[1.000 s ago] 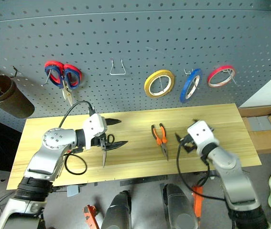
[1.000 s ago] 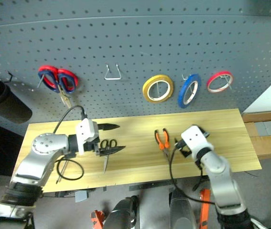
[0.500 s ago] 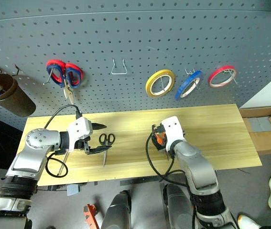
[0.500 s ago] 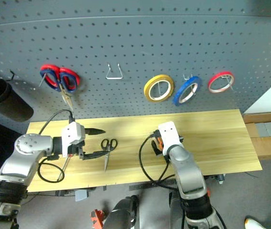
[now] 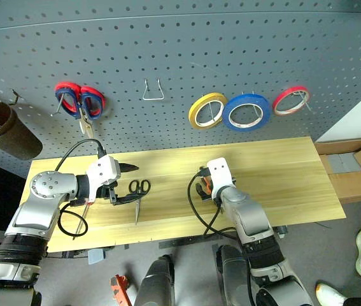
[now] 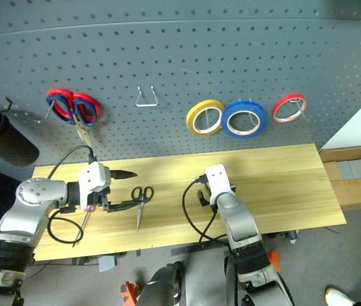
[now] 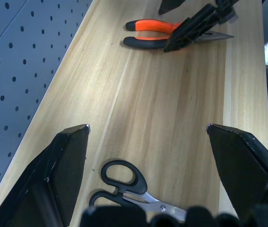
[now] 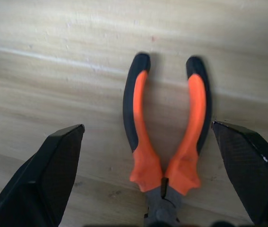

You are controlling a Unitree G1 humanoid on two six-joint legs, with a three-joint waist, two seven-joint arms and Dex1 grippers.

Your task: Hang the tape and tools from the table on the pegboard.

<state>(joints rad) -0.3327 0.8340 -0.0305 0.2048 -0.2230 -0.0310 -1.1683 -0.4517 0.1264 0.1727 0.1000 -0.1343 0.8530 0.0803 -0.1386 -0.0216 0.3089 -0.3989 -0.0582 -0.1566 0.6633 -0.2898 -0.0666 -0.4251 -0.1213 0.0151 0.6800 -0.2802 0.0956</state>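
Presently I find the right gripper spread wide and empty, one finger to each side of the orange-handled pliers, which lie flat on the table with their handle ends pointing toward the pegboard at twelve o'clock. The blue tape already hangs on the board between the yellow tape ring and the red tape ring. The left gripper, equally wide and holding nothing, sits at about nine o'clock from the pliers, with the black-handled scissors lying just beside its fingers. My judgement is that the step in hand is the pick-up of the pliers. To do it well I would bring the fingers down evenly so both handles fall between them, close across the orange grips just above the pivot rather than at the splayed ends, and confirm a firm hold before lifting toward the bare wire hook. Limitations noted: in the head views the right wrist covers most of the pliers; their dark jaws are cut off in the right wrist view; I cannot tell whether the fingertips touch the wood; the red-handled screwdriver near the left arm is too obscured to place with confidence.
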